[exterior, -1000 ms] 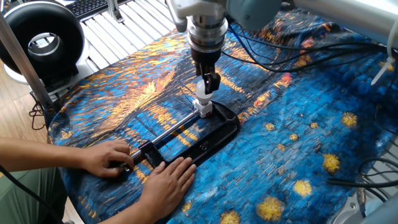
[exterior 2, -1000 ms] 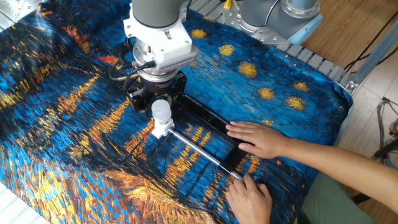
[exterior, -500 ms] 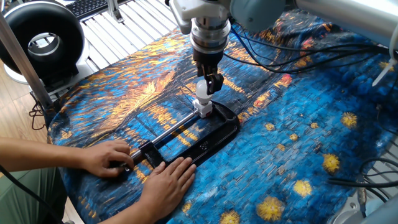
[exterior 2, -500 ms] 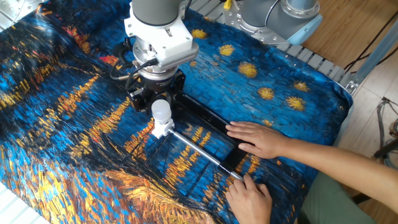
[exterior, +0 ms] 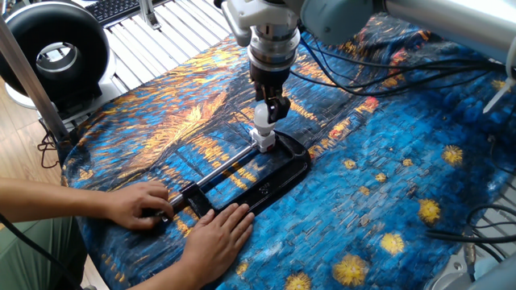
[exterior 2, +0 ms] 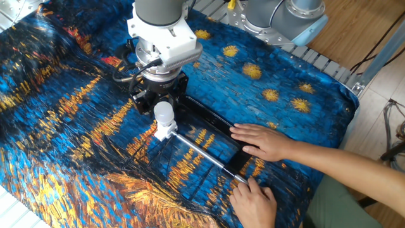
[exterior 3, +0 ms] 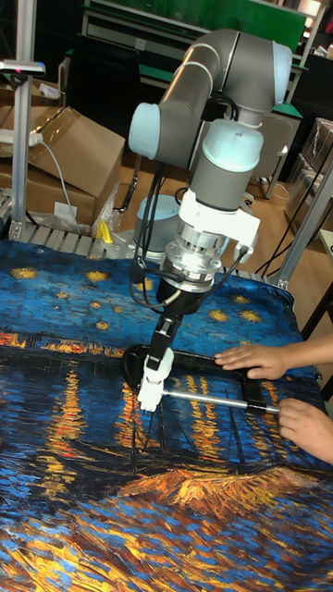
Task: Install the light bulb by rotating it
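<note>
Gripper (exterior: 266,113) fingers close narrowly on the light bulb (exterior: 264,118), which stands upright in a small white socket (exterior: 264,142) at the far end of a black frame (exterior: 266,181). In the other fixed view the bulb's (exterior 2: 164,113) frosted dome faces the camera, with the gripper (exterior 2: 163,107) behind and above it and the socket (exterior 2: 164,131) just below. In the tall fixed view the black fingers (exterior 3: 165,333) come down at a slant onto the bulb (exterior 3: 155,363), and the gripper (exterior 3: 157,356) hangs from the wrist of the grey arm (exterior 3: 215,129).

Compared with a second ago, the wrist housing above the fingers has hardly moved, and its white flange sits at nearly the same angle. The bulb, socket and frame lie where they were.

A metal rod (exterior: 222,165) runs from the socket toward the near left edge of the table, which is covered by a blue and orange painted cloth (exterior: 387,177). At that end a person's left hand (exterior: 141,204) rests on the rod's end and the right hand (exterior: 216,238) lies flat beside the frame, neither having shifted.
</note>
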`<state>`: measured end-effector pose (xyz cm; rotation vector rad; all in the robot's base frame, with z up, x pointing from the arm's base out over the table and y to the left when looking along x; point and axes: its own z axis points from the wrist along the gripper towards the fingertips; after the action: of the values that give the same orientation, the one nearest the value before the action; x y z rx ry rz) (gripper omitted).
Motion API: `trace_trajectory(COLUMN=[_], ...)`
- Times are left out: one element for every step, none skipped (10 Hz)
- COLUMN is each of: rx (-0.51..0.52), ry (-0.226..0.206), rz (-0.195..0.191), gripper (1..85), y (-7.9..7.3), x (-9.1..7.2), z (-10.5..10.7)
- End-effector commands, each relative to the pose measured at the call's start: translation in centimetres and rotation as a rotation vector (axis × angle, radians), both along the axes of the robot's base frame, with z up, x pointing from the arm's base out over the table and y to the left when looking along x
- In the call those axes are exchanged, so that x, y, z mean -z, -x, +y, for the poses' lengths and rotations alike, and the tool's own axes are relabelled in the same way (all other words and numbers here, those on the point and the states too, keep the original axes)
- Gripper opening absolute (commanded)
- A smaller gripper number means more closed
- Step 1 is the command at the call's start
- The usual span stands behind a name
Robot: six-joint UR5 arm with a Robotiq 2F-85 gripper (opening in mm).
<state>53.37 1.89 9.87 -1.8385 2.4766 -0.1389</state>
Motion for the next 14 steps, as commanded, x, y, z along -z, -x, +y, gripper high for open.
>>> trace_trajectory(rx=[0.007, 0.016, 0.037, 0.049, 0.063, 0.083, 0.098, 0.11, 0.127, 0.153, 0.19, 0.23, 0.258, 0.275], ry=[-0.019, -0.021, -0.028, -0.033, -0.033, -0.03, -0.032, -0.038, -0.053, -0.077, -0.094, -0.094, -0.097, -0.096], rz=[-0.01, -0.012, -0.012, -0.013, -0.016, -0.017, -0.016, -0.016, -0.014, -0.008, 0.0, 0.007, 0.022, 0.039], gripper=[59.0, 57.3, 53.3, 50.0, 47.7, 42.3, 39.7, 38.0, 36.3, 34.7, 32.7, 29.0, 27.0, 26.0], y=[-0.2, -0.2, -0.2, -0.2, -0.2, -0.2, 0.0, 0.0, 0.1, 0.2, 0.4, 0.6, 0.9, 1.3], x=[0.0, 0.0, 0.0, 0.0, 0.0, 0.0, -0.1, -0.1, 0.0, 0.2, 0.4, 0.4, 0.3, 0.2], z=[0.4, 0.4, 0.5, 0.6, 0.6, 0.6, 0.6, 0.6, 0.9, 1.2, 1.5, 1.4, 1.3, 1.1])
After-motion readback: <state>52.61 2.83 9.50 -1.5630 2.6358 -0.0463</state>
